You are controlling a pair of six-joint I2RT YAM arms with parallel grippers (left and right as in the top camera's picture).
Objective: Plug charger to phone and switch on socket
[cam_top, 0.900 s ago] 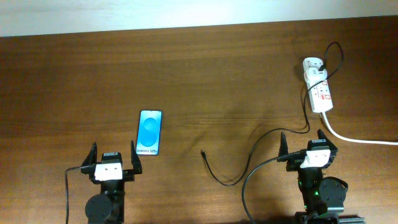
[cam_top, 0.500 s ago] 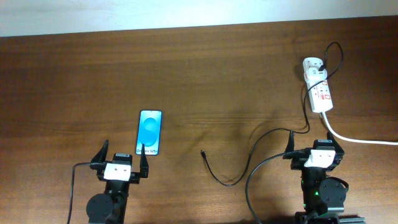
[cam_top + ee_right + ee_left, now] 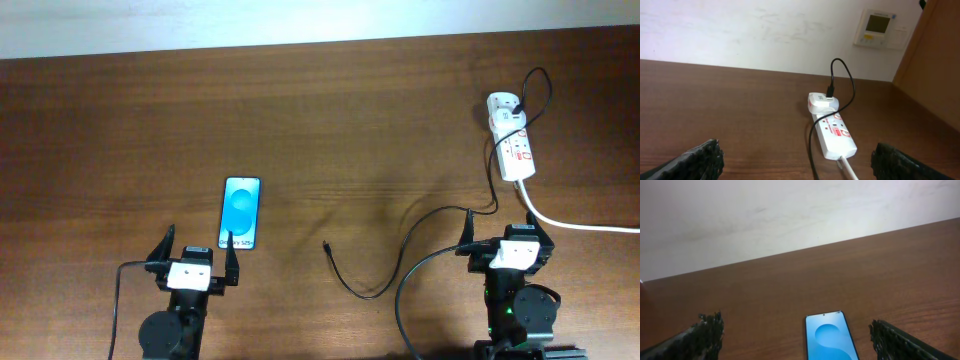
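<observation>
The charger [image 3: 346,283] is a thin, limp black cable. It should weigh next to nothing and flop when lifted, so the place to pinch it is just behind the small stiff connector tip [image 3: 326,246]. The tip lies on the worktop [image 3: 120,120] between the two arms, well apart from the phone [image 3: 241,213]. The phone looks slim, smooth and likely to slide under a push, so it probably needs steadying by its long edges. It lies flat, just ahead of the left jaws. Both left jaws and right jaws stand spread wide and empty.

The socket [image 3: 512,140] sits far right. Its switches are too small to read. The phone's port is not visible, and the left wrist view cuts off its lower end.
</observation>
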